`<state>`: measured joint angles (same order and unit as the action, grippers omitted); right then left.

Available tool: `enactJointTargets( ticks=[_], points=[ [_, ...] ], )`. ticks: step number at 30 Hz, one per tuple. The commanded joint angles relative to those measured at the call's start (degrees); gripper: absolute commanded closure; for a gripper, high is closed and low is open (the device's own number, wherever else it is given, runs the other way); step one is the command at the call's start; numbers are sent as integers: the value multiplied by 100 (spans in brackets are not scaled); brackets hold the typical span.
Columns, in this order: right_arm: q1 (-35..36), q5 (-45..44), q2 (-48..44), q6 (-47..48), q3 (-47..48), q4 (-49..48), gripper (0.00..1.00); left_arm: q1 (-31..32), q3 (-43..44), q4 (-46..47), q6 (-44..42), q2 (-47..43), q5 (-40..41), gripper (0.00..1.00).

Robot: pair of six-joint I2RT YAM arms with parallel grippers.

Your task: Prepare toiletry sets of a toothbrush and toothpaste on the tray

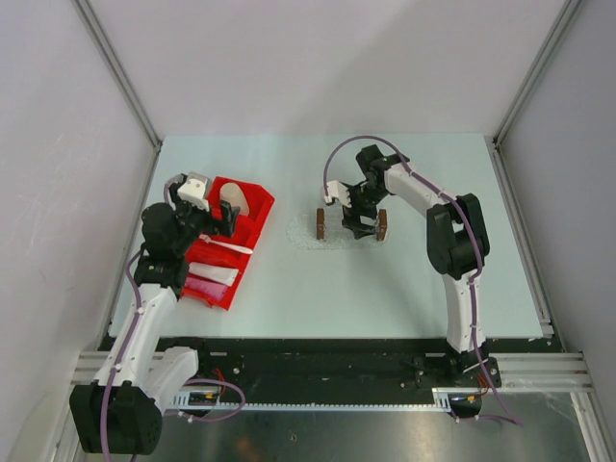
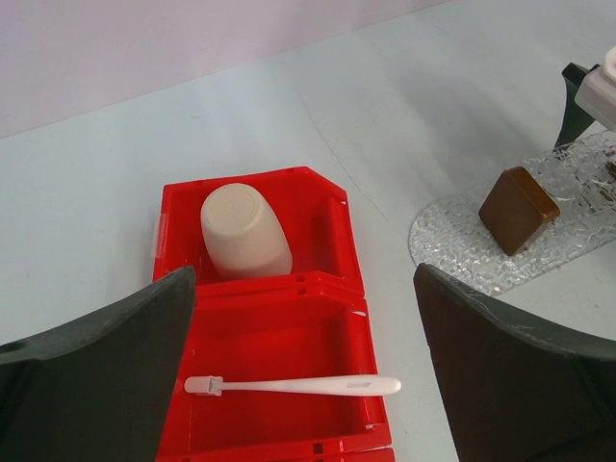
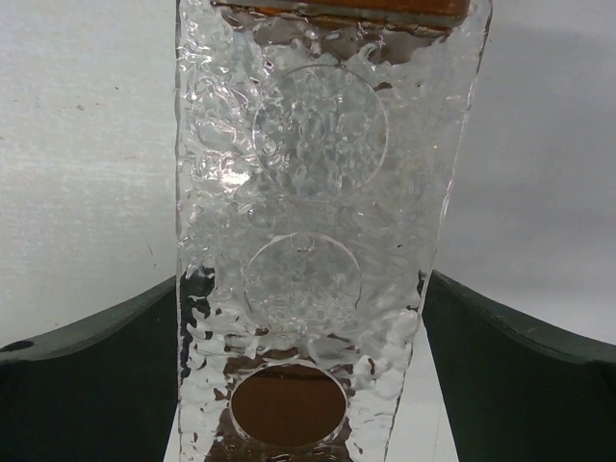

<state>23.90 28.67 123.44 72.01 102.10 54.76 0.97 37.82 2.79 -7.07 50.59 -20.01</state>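
Toothbrush (image 2: 294,385) lies flat in the bin's (image 2: 327,197) middle compartment, under my left jaws (image 2: 304,271), which stand wide open and empty. Its long axis runs from one finger toward the other, so I judge the wrist must turn before closing. Off right, the tray (image 3: 318,192) sits on the surface (image 3: 87,144) between my right jaws (image 3: 303,279), spread wide along its long sides; gripping or merely flanking, I cannot tell.

Right gripper (image 3: 303,279) straddles the tray (image 3: 318,144) — a finger along each long side, brown blocks (image 1: 320,223) at both ends. Under the spread left gripper (image 2: 303,289), the middle compartment of the red bin (image 2: 327,188) leaves room around the toothbrush (image 2: 289,385) — the cup (image 2: 243,231) fills the far one.
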Motion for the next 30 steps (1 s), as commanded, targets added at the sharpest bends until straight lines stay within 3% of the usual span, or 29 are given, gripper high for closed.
enactJointTargets(
  ticks=[1, 12, 30],
  points=[
    [45, -63, -118, -29, 20, -106, 3, -53, -38, 134, -304, -119, -231, 0],
    [141, -19, -153, -152, 3, -185, 21, -53, -38, 134, -304, -128, -258, 0],
    [660, -28, -57, -697, 310, -484, 27, -53, -47, 143, -304, -172, -267, 0]
  ],
)
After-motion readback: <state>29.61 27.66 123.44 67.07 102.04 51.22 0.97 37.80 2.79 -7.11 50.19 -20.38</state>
